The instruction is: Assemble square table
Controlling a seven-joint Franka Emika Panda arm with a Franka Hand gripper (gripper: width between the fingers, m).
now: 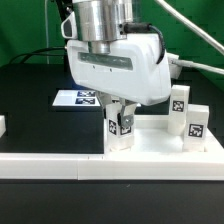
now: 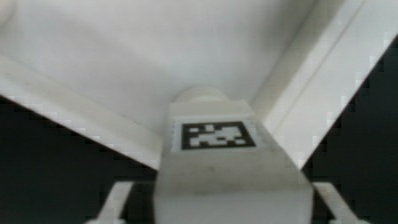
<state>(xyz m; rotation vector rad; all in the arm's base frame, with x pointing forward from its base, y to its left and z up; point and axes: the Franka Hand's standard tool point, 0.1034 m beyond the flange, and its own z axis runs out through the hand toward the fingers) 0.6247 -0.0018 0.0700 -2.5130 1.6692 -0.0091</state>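
My gripper [image 1: 120, 110] reaches down from above and is shut on a white table leg [image 1: 121, 130] with a black-white tag. The leg stands upright at the near left corner of the white square table top [image 1: 160, 148], touching it. In the wrist view the leg [image 2: 217, 140] fills the middle between my fingers [image 2: 119, 200], with the top's raised rim [image 2: 107, 105] behind it. Two more white tagged legs [image 1: 180, 103] [image 1: 197, 127] stand on the top's right side.
The marker board [image 1: 78, 98] lies on the black table behind and left of the gripper. A long white rail [image 1: 60, 163] runs along the front, right below the held leg. Cables hang at the back.
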